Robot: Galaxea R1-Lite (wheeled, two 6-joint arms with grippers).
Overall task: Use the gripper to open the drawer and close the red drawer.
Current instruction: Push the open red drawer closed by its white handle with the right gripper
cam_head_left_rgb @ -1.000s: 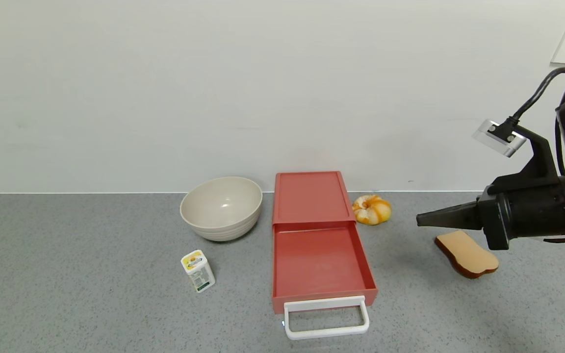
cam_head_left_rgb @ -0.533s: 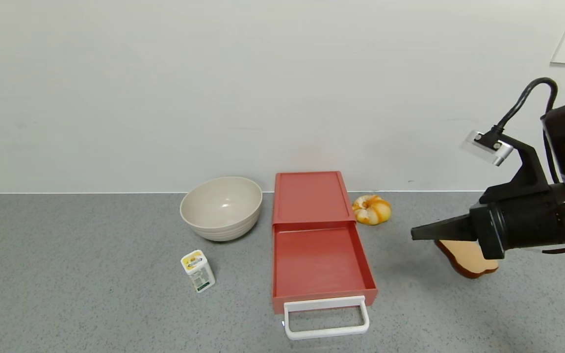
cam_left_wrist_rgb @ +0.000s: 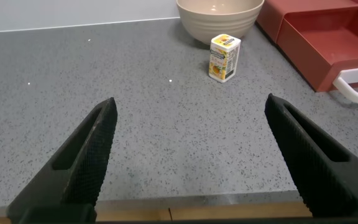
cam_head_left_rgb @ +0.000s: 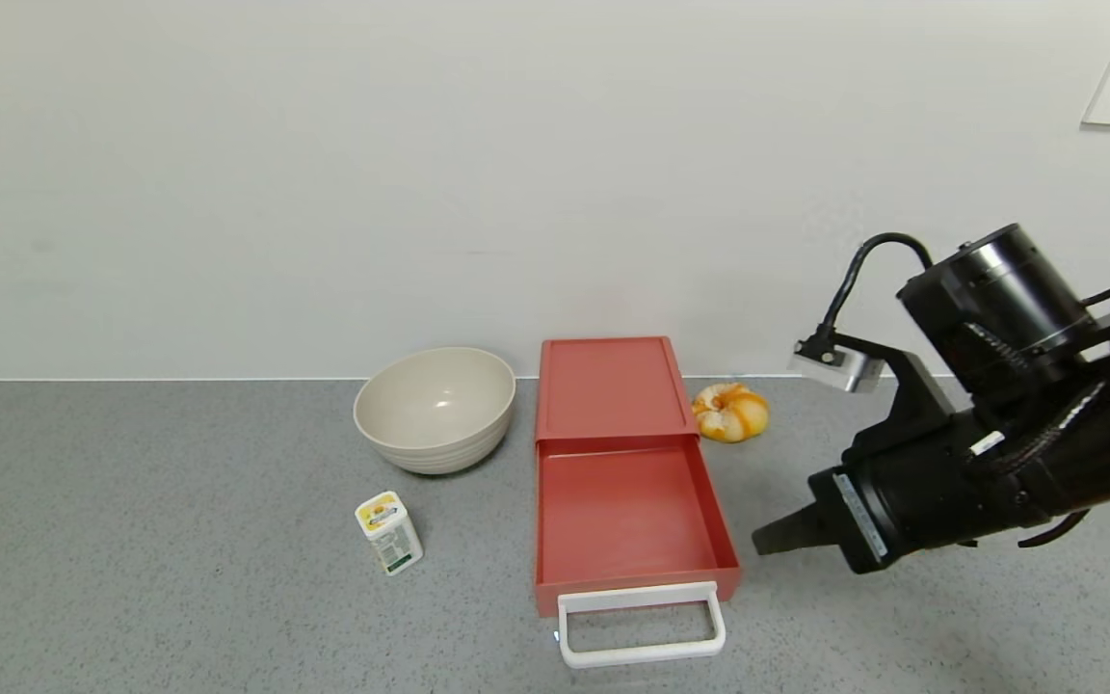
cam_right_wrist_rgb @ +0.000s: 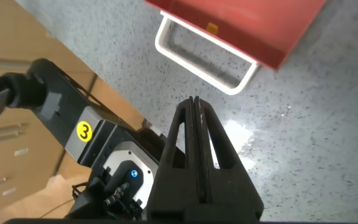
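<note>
Hovering low over the near edge of the grey desk [cam_head_left_rgb: 131,540], the left gripper [cam_left_wrist_rgb: 191,155] is idling with its fingers spread wide apart, well clear of everything. Farther along, a beige bowl [cam_head_left_rgb: 436,409] and a small yellow-labelled carton [cam_head_left_rgb: 388,532] are standing just left of the drawer [cam_head_left_rgb: 624,511], which is sitting pulled out from its red box, the tray empty and its white loop handle [cam_head_left_rgb: 640,625] projecting toward the robot. It is looking like light, stiff plastic, so the whole box is likely sliding on the smooth desk if pushed off-centre; pressing squarely on the handle's front bar or the tray's front wall seems the safest contact. Just right of the box's back end, an orange-and-white bun [cam_head_left_rgb: 730,412] is lying. At the right, the right gripper [cam_head_left_rgb: 775,536] is hanging just beside the tray's front corner, its fingers pressed together into one point.
</note>
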